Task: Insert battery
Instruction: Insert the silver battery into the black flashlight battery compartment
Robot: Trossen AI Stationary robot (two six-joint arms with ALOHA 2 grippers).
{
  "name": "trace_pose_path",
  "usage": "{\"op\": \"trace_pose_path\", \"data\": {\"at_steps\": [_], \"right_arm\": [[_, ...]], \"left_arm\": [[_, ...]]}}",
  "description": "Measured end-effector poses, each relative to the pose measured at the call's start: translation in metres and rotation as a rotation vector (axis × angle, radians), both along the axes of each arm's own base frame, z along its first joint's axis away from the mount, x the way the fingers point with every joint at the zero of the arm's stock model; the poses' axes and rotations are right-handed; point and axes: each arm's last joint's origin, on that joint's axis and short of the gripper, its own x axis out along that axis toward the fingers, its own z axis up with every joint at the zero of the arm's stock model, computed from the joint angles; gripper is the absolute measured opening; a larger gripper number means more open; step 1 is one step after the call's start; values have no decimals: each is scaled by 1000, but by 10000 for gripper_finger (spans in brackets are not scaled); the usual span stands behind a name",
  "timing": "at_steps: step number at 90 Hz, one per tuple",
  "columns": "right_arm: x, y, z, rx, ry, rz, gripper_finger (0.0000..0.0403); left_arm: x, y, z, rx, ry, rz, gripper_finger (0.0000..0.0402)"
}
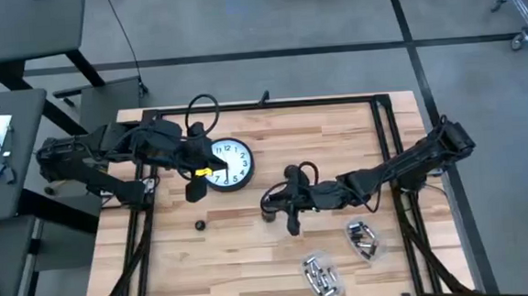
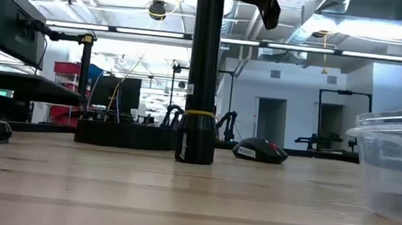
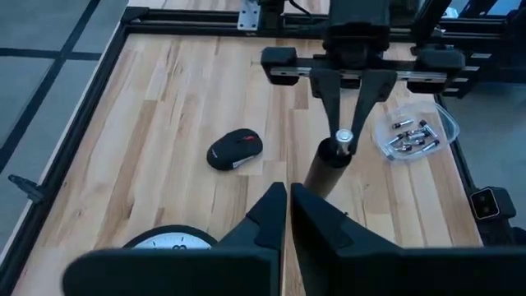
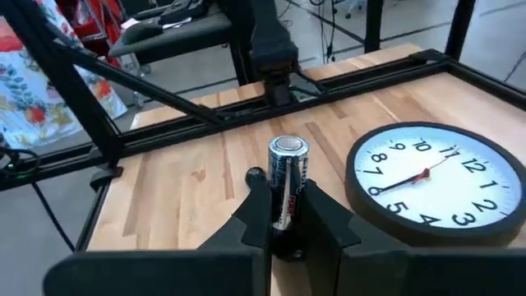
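Note:
A round white clock (image 1: 226, 163) lies face up on the wooden table, left of centre. My left gripper (image 1: 195, 180) is over the clock's left rim (image 3: 164, 243), fingers shut with nothing between them. A dark battery (image 4: 288, 185) with a silver top stands upright near the table's middle (image 1: 268, 212). My right gripper (image 4: 289, 215), reaching in from the right, is shut on it. The left wrist view shows the right gripper's two fingers meeting at the battery's top (image 3: 343, 140). My right gripper pinches the battery's upper half (image 4: 287, 197) between its two fingers, one on each side; the silver top (image 4: 288, 146) pokes out above them. The fingers slant down from the table's right side. The battery stands upright, its bottom end (image 2: 194, 159) at the open top of a black tube on the table.
A small black rounded object with a red mark (image 1: 200, 225) lies on the table near the clock. Two clear plastic tubs of loose batteries (image 1: 366, 236) (image 1: 320, 275) sit at the near right. A black frame rail (image 1: 388, 150) edges the table top.

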Motion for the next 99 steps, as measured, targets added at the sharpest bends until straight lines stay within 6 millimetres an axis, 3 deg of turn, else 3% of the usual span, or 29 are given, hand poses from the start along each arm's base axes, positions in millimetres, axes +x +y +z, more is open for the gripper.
{"op": "trace_pose_path", "data": {"at_steps": [22, 99], "right_arm": [[12, 4, -11, 17, -38, 25, 29], [9, 5, -10, -137, -21, 46, 26]], "left_arm": [[0, 0, 0, 0, 0, 0, 0], [0, 0, 0, 12, 2, -6, 0]]}}
